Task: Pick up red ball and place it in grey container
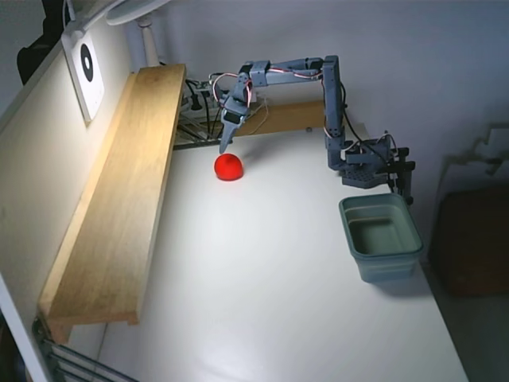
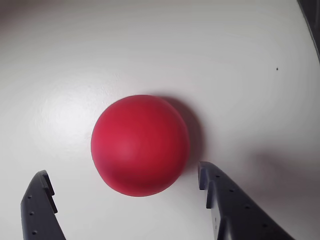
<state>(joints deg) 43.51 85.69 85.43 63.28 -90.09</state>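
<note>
Spread hand (image 2: 125,182) flanks red ball (image 2: 140,145), seemingly without touching.

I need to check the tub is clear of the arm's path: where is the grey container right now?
In the fixed view the grey container sits on the white table at the right, just in front of the arm's base, far from the red ball.

Ball (image 2: 140,145) at frame centre on white worktop (image 2: 240,60). Hand (image 2: 125,182) spread wide, fingers at lower left & lower right, flanking ball, not touching.
</note>
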